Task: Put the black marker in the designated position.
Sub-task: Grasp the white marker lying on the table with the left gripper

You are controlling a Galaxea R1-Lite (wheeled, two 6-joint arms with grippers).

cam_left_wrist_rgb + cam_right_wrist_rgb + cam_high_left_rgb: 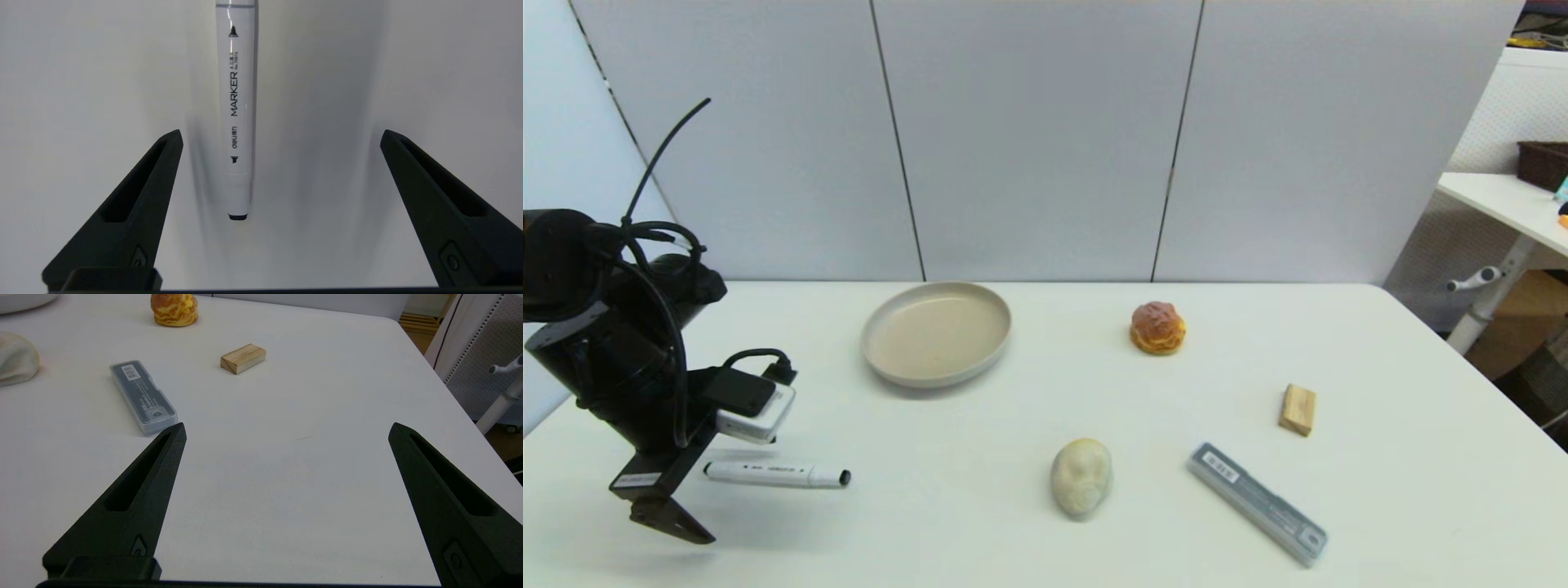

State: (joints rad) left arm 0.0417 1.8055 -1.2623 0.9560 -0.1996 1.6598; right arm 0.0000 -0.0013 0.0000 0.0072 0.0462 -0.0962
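Observation:
The black marker (776, 474), a slim white barrel with black tips, lies flat on the white table at the front left. My left gripper (672, 520) hovers just left of the marker's near end, open and holding nothing. In the left wrist view the marker (238, 122) runs straight away from the open gripper (282, 136), and its near tip sits between the two fingers, closer to one of them. The tabletop shows no mark for a designated position. My right gripper (286, 430) is open and empty over bare table at the front right, out of the head view.
A beige plate (937, 333) stands behind the marker. A cream puff (1157, 328), a wooden block (1297, 409), a flat grey lead case (1258, 502) and a pale lumpy bun (1081, 477) lie across the middle and right. The table's right edge is close to the right arm.

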